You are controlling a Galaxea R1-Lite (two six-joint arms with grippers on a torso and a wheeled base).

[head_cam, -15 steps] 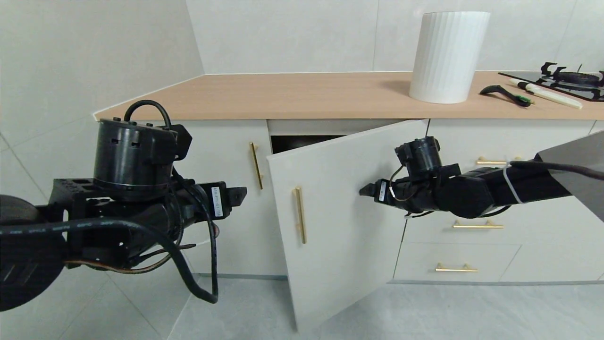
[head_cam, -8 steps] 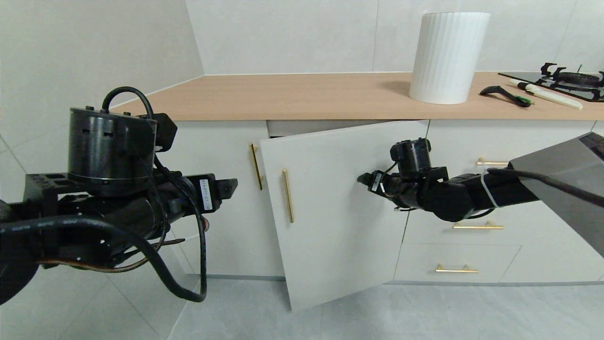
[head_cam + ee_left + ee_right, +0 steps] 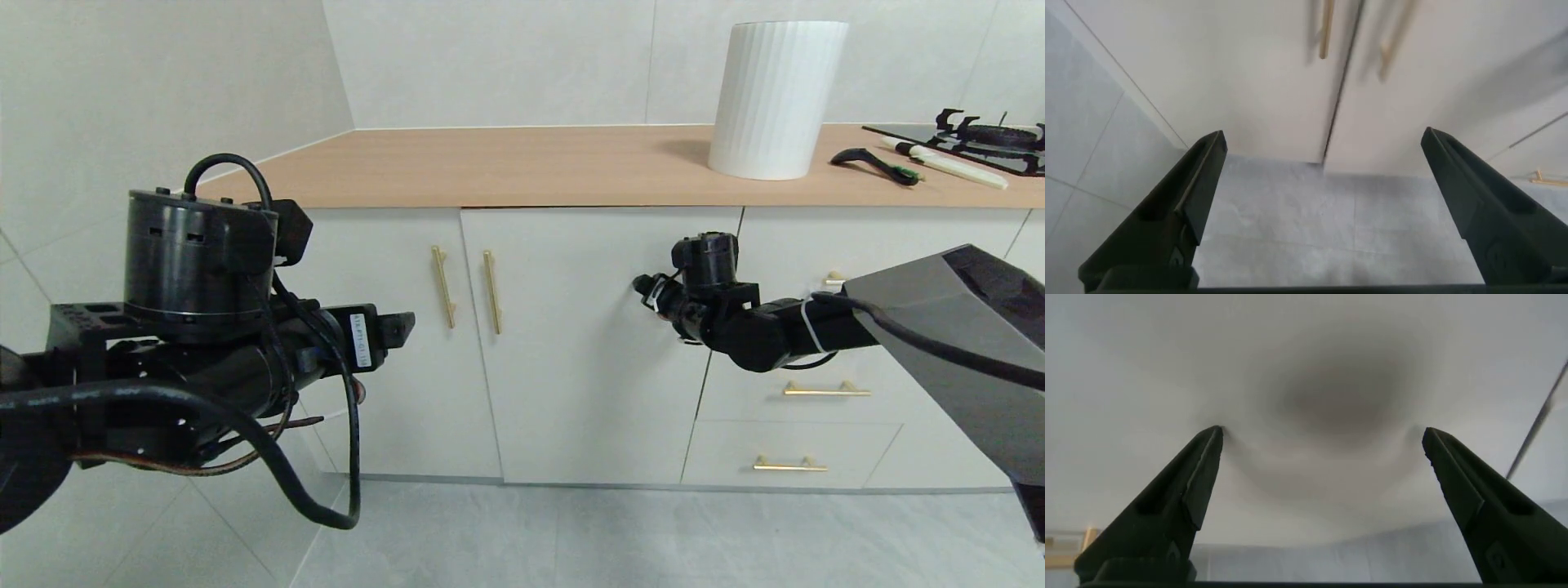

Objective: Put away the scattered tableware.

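Swung from ajar to flush, the pale cabinet door (image 3: 588,359) with its brass bar handle sits closed against the right hand (image 3: 645,287), whose fingers are spread. The left hand (image 3: 404,327) hangs released. A black ladle (image 3: 873,159) and white knife (image 3: 951,162) lie on the wooden bench (image 3: 490,167), apparently yet to be stored.

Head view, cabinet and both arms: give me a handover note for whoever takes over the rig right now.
Left gripper: open, empty, held before the left door.
Right gripper: open, empty, tips against the shut middle door.
Counter: white ribbed container; black utensil and pale utensil lie beside the stove.
Done: middle door closed.
Left: probably those two utensils to put away.
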